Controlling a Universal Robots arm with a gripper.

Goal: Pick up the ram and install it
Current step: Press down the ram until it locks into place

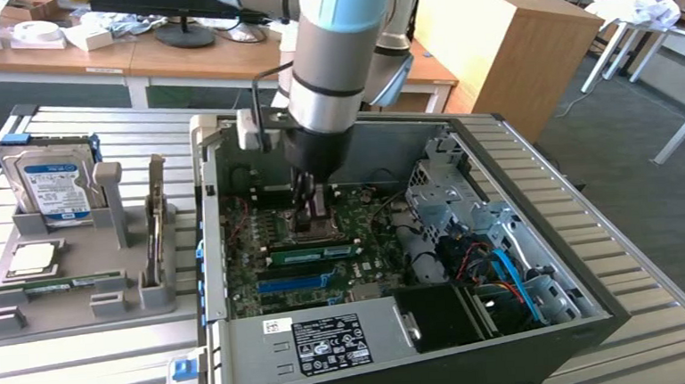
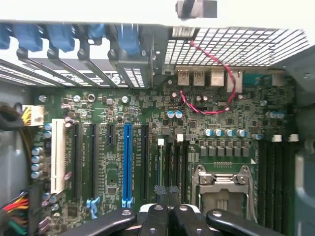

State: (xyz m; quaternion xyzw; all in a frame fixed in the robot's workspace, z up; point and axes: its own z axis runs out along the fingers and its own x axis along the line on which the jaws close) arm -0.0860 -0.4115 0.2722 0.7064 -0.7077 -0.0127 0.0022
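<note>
The ram (image 1: 310,251) is a thin green stick lying in a black slot on the motherboard (image 1: 253,291) inside the open computer case. In the wrist view the ram (image 2: 160,164) shows edge-on, with a white clip at its far end. My gripper (image 1: 316,222) reaches down into the case just over the board, close beside the ram and the processor socket (image 2: 224,189). Its black fingers (image 2: 156,216) are pressed together, and the gripper (image 2: 168,191) is shut with nothing visible between the pads. Whether the tips touch the ram I cannot tell.
Outside the case, at the exterior view's left, a grey holder (image 1: 75,306) carries a blue-labelled hard drive (image 1: 54,185), a processor chip (image 1: 31,257), a flat green stick (image 1: 62,282) and a thin board on edge (image 1: 154,226). Drive cages and cables (image 1: 490,263) fill the case's right.
</note>
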